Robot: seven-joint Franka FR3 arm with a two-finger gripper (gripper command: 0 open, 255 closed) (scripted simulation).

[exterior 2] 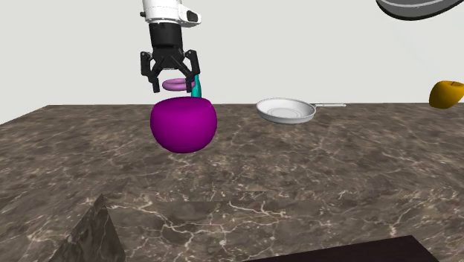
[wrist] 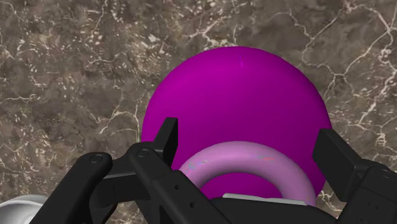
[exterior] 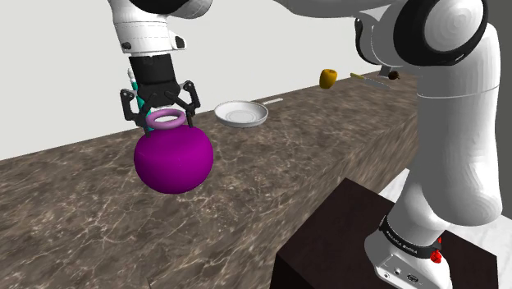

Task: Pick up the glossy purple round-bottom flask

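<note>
— So how was the arm (exterior: 451,123) set?
— Its white links rose from the stand (exterior: 345,234) at the shoulder view's lower right and passed beyond the top edge. The hand showed at the upper left, wrist pointing straight down over the marbled counter (exterior: 74,213).
— And the gripper (exterior: 166,115)?
— Vertical, fingers downward, open around the pale lilac rim of the flask (exterior: 174,160), one black finger on each side of that ring. The wrist view had the ring unclasped between them, with the purple bulb bulging beyond.
— Where was the flask?
— Upright, straight under the hand, over the counter. Whether its round bottom touched the stone I could not tell.
— Anything close by?
— A teal object (exterior 2: 197,85) just behind the fingers, a white pan (exterior 2: 285,111) farther along the counter, and a yellow object (exterior 2: 446,93) well apart at the second exterior view's right
</note>
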